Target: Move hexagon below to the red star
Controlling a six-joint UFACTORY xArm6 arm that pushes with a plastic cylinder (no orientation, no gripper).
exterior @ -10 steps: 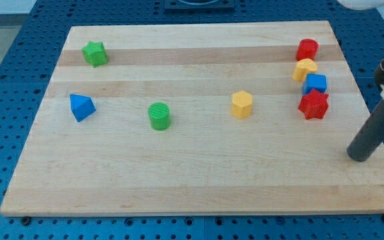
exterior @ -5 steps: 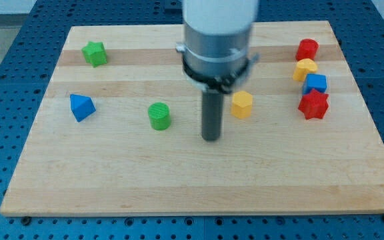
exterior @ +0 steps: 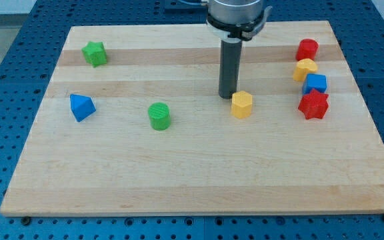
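Note:
The yellow hexagon (exterior: pixel 242 105) lies on the wooden board (exterior: pixel 199 173), right of centre. The red star (exterior: pixel 313 105) lies near the view's right edge, level with the hexagon and well to its right. My tip (exterior: pixel 228 96) rests on the board just up and left of the hexagon, close to its upper left side; I cannot tell whether it touches. The dark rod rises from there to the view's top.
A blue cube (exterior: pixel 316 83), a yellow block (exterior: pixel 305 69) and a red cylinder (exterior: pixel 307 49) stack up the view above the red star. A green cylinder (exterior: pixel 159 115), a blue triangle-like block (exterior: pixel 81 107) and a green star (exterior: pixel 95 53) lie on the left half.
My tip swept from the board's right edge across to the left of the hexagon, then moved up and right to its upper left side. No block has moved.

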